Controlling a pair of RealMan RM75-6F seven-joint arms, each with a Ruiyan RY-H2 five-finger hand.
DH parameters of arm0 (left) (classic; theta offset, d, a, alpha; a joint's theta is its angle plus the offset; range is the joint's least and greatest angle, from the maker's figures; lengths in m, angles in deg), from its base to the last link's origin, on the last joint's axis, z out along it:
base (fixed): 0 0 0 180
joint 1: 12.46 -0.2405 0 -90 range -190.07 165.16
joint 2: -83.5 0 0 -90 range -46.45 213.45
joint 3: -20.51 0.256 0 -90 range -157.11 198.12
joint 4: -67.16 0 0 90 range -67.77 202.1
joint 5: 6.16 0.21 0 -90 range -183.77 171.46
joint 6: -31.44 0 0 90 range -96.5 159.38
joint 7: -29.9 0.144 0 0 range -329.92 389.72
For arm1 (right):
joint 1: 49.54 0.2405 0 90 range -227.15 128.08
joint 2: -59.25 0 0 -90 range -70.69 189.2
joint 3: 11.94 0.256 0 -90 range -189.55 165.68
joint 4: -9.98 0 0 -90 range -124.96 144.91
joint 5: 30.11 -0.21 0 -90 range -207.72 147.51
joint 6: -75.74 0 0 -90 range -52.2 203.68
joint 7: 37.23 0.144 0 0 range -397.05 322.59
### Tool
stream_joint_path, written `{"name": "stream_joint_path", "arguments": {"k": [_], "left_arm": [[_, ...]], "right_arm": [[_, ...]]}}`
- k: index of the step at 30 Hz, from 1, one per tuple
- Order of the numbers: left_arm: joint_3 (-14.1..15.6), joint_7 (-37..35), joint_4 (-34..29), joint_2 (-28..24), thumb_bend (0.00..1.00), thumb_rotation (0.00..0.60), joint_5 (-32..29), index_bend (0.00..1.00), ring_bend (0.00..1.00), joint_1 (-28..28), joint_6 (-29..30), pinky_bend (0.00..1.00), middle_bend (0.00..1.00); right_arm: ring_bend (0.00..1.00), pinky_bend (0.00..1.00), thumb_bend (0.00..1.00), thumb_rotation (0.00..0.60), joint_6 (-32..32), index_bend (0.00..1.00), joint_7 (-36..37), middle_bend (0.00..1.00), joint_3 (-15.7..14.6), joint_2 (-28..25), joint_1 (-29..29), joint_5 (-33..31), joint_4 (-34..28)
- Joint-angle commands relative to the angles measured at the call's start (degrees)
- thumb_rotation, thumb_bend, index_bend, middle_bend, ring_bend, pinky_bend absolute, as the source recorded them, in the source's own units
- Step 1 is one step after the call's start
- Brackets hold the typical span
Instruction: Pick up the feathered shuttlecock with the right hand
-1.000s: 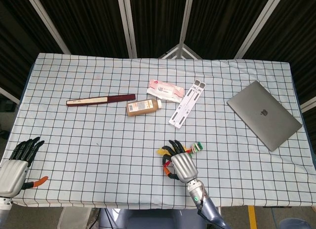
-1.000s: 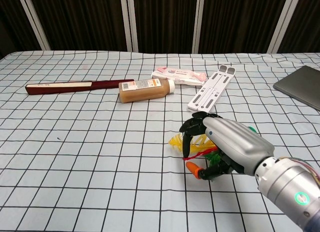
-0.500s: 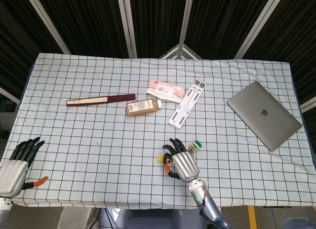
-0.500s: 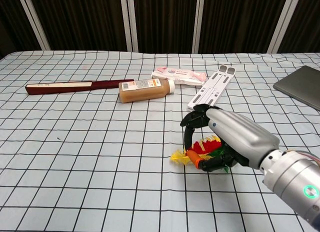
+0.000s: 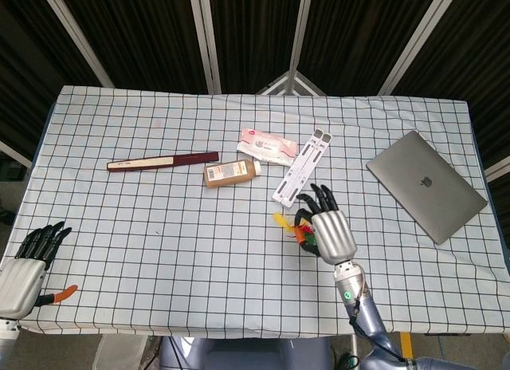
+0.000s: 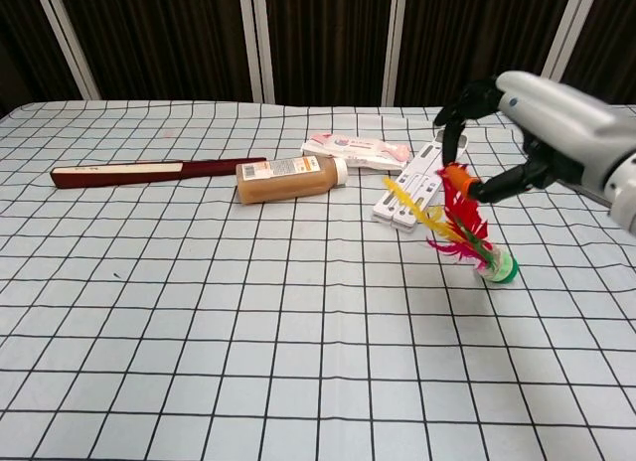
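- Above the near-right part of the checked-cloth surface (image 5: 159, 250), the right hand (image 5: 328, 226) hangs raised, its dark fingers (image 6: 459, 111) curled around the top of the red, yellow and green feathered shuttlecock (image 6: 465, 230).
- In the chest view the feathers are pinched at their upper ends between thumb and fingers; the green and white base (image 6: 500, 270) points down and to the right, and whether it touches the cloth I cannot tell.
- In the head view the shuttlecock (image 5: 296, 226) shows only as a tuft of yellow, red and green just left of the silver palm.
- At the near-left corner of the surface, the left hand (image 5: 28, 262) hangs raised with its dark fingers stretched forward and slightly apart, holding nothing; its orange-tipped thumb points to the right.
- Toward the middle of the surface lies a brown plastic bottle with a white cap (image 5: 232, 172), on its side.
- Left of the bottle lies a long dark red and cream flat stick-shaped object (image 5: 162, 160), roughly parallel to the far edge.
- Just behind the bottle, toward the far edge, rests a pink and white flat packet (image 5: 268, 145).
- Beside the packet a white folded stand made of two long bars (image 5: 302, 166) lies diagonally, its near end close to the right hand.
- Near the right edge lies a closed grey laptop (image 5: 425, 184), turned at an angle.
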Motion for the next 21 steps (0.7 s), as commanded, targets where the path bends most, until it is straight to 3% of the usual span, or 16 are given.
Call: {"name": "stream_joint_path", "arguments": {"k": [1, 8, 14, 18, 21], "left_arm": [[0.0, 0.1, 0.0, 0.0, 0.00, 0.600, 0.0, 0.00, 0.00, 0.0, 0.0, 0.00, 0.00], [0.0, 0.7, -0.2, 0.1, 0.00, 0.600, -0.1, 0.00, 0.00, -0.1, -0.1, 0.00, 0.00], [-0.1, 0.8, -0.1, 0.2, 0.00, 0.600, -0.1, 0.00, 0.00, -0.1, 0.1, 0.00, 0.00], [0.0, 0.7, -0.1, 0.3, 0.00, 0.600, 0.0, 0.00, 0.00, -0.2, 0.2, 0.00, 0.00], [0.0, 0.6, 0.0, 0.3, 0.00, 0.600, 0.0, 0.00, 0.00, -0.2, 0.4, 0.00, 0.00]], "right_arm": [[0.00, 0.00, 0.58, 0.600, -0.6, 0.63, -1.1, 0.25, 2.2, -3.3, -0.2, -3.3, -1.2], [0.00, 0.00, 0.58, 0.600, -1.8, 0.60, 0.4, 0.25, 3.1, -7.5, -1.4, -6.7, -1.0], [0.00, 0.00, 0.58, 0.600, -2.8, 0.36, 1.2, 0.24, 1.9, -9.9, -2.5, -6.8, -1.4], [0.00, 0.00, 0.58, 0.600, -3.9, 0.06, 1.1, 0.14, 0.9, -10.9, -3.2, -6.9, -2.2], [0.00, 0.00, 0.54, 0.600, -4.5, 0.00, 0.8, 0.07, 0.0, -11.7, -3.6, -6.7, -3.6]]}}
